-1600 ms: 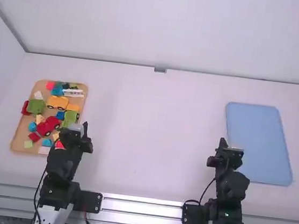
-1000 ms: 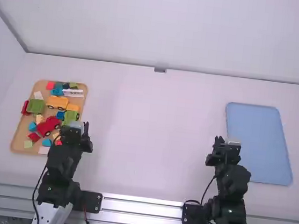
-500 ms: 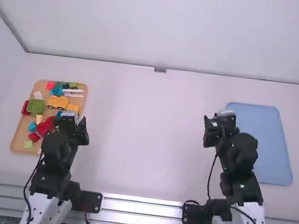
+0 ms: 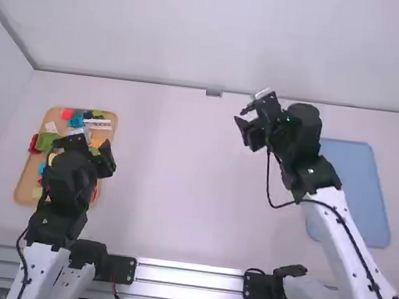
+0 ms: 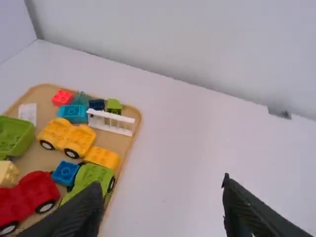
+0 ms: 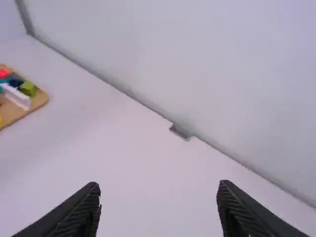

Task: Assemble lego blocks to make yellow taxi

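White wall panels stand behind and at the left of a white table, with a small grey bracket at the foot of the far wall. At the left side lies a tan tray with rounded corners; at the right, a flat blue mat.

The task's yellow pieces are on the tray: a yellow plastic car piece with black wheels and, just beside it, a plain yellow brick. Also noted on the tray: a white railed piece, a small blue brick, a lime-green wheeled piece, a red wheeled piece and an open green tub-shaped piece.

Left arm: links folded close to the base, slightly slanted, with the left gripper overlapping the tray in the high view. Its fingers are spread well apart. Clearance above the blocks is ample.

Right arm: extended, its long white link slanting from the near right toward the far middle, past the left edge of the mat. The right gripper is turned toward the left over the far part of the table, fingers spread wide with bare white surface between them.
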{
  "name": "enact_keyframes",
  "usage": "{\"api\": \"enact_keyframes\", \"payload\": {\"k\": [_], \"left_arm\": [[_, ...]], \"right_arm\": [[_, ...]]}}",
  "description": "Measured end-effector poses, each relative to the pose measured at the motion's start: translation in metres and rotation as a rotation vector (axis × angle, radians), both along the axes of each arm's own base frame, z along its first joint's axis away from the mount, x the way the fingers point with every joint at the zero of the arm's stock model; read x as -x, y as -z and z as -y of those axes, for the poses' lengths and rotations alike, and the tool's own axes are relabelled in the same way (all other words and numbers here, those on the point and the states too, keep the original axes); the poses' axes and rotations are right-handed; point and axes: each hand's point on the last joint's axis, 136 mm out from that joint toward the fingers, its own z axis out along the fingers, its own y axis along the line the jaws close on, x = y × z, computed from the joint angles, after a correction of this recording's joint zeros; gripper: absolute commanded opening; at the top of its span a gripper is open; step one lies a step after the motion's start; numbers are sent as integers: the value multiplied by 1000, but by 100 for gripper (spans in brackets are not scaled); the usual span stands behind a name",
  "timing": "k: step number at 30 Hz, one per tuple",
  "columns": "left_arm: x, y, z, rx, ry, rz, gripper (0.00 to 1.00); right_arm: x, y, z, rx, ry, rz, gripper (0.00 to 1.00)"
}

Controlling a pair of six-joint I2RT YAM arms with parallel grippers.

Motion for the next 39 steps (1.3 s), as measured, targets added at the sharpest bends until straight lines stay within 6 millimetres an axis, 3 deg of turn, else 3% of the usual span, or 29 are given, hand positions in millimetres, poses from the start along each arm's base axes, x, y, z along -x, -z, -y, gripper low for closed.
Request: {"api": "enact_keyframes", "payload": {"k": [7,12,20,24,27,29,30,33,39], "left_arm": [[-6,-33,-8,48,-75,47,80],[-17,-50,-15,80,-137,13,87],[-61,-63,-21,119,-232,-232,96],[-84,-64,-29,157,-279,-330,98],[-98,-58,-46,203,-327,-397,99],[-113,-44,-74,266,-385,-456,99],[-114,-42,-77,273,-390,-463,99],[-125,-11,-107,375,-444,-551,99],[-135,65,-138,529,-507,-732,99]], "right_arm": [[-2,15,-62,38,-339,-79,80],[26,28,-90,76,-610,-136,87],[48,12,-143,119,-900,8,95],[36,14,-160,90,-940,91,97],[18,12,-164,52,-919,145,98],[5,16,-162,15,-886,148,98],[5,16,-162,14,-884,147,98],[-1,23,-160,-12,-861,136,98],[-1,30,-161,-21,-846,115,98]]}}
